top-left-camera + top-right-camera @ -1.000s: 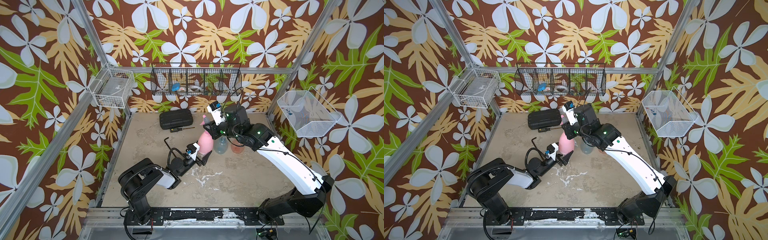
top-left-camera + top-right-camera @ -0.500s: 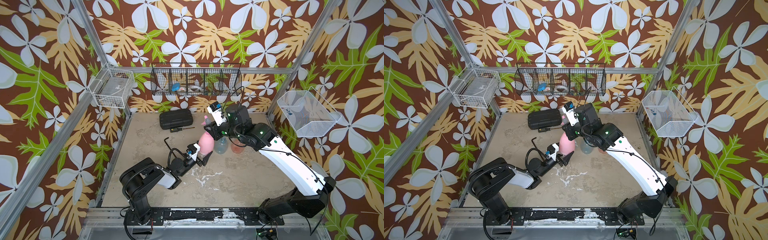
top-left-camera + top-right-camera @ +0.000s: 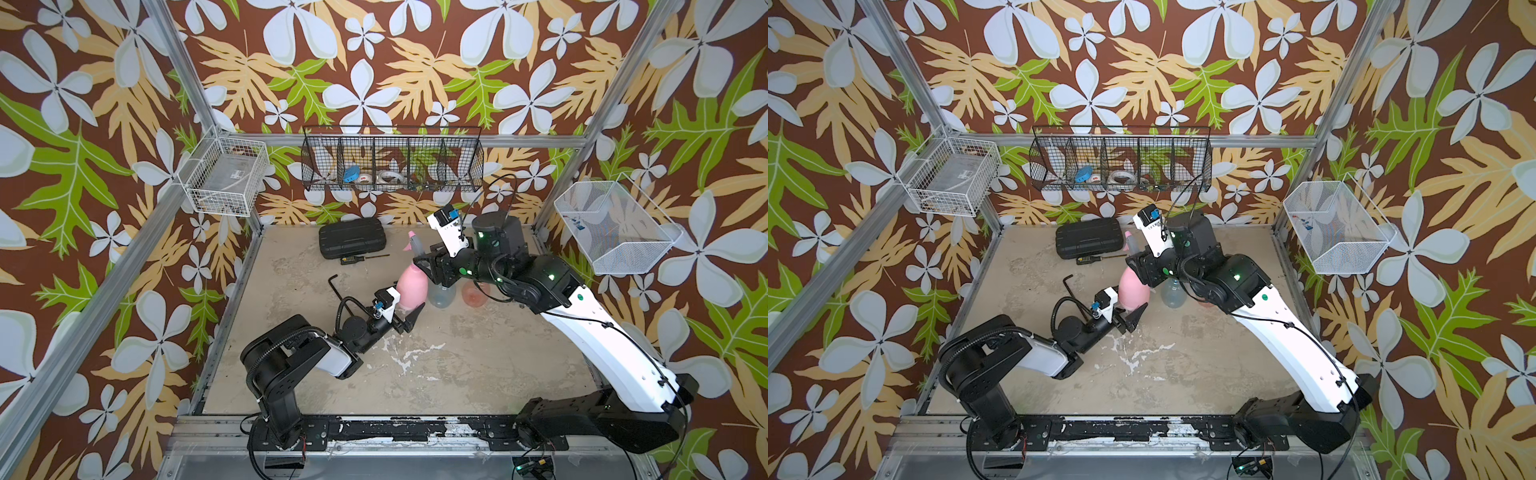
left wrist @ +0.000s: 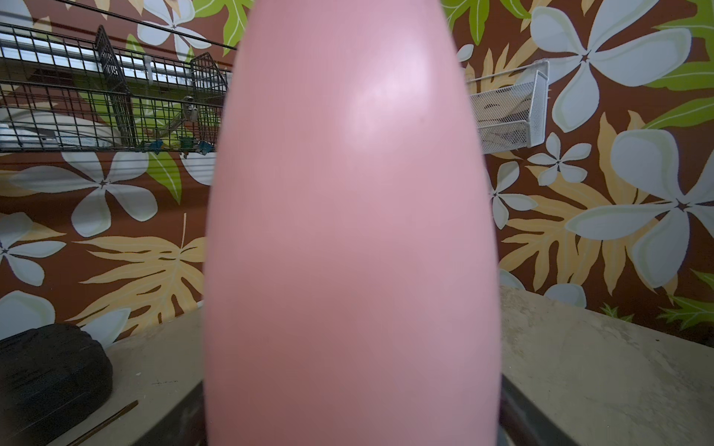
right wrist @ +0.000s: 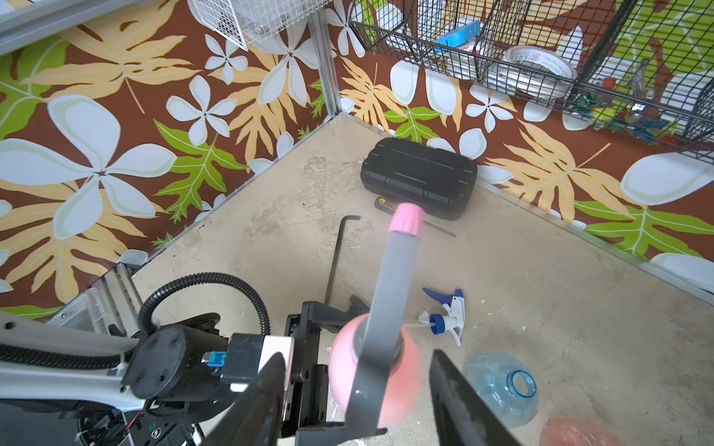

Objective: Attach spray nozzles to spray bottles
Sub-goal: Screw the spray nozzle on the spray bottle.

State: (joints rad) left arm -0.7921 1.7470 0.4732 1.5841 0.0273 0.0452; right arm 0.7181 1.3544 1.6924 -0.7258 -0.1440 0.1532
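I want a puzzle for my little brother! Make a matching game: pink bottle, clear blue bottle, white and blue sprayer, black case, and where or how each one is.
1. pink bottle
2. clear blue bottle
3. white and blue sprayer
4. black case

A. lying on the table close to the pink bottle
B. nearest the back wall
C. held by the left gripper
D. neck open, no sprayer on it

Pairs: 1-C, 2-D, 3-A, 4-B

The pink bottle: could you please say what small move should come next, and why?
Probably lift the right claw clear: its jaws stand open around the pink and grey nozzle, which sits on the pink bottle the left claw holds.
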